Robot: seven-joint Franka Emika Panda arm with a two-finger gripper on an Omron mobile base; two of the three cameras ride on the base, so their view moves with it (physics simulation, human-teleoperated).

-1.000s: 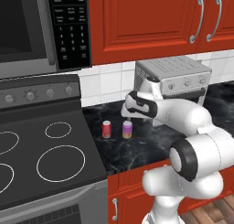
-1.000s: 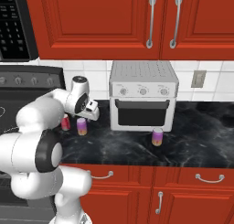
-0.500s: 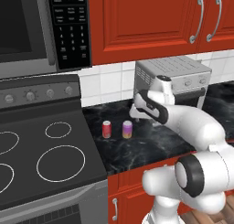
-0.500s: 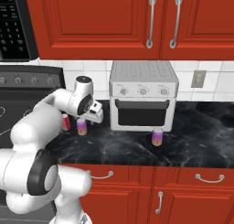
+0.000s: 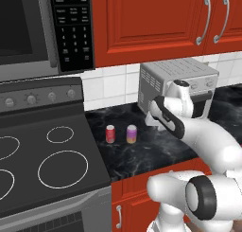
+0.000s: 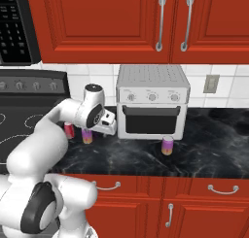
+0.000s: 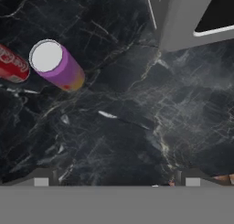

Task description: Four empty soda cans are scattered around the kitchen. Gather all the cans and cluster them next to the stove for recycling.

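1. Red cabinets and white tile back a black marbled worktop [image 5: 142, 153] in the left base view. Taking the stove [image 5: 42, 169] as landmark, a red can [image 5: 110, 134] stands upright just beside its right edge, and a purple-pink can [image 5: 131, 133] stands just beyond that, long axes vertical, silvery tops up. The pincer [image 5: 152, 118] hangs farther from the stove, in front of the toaster oven [image 5: 177, 86].

2. From the right base view, a third can [image 6: 167, 145], purple-pink, stands upright well away from the stove, before the toaster oven's right end. Two cans look already clustered; I judge the arm is between deliveries, and the next move calls for travelling out to this can.

3. Through the hand view, the pincer's fingers [image 7: 42, 178] stand wide apart over bare worktop, holding nothing. The purple-pink can near the stove sits apart from them, its top facing the camera.
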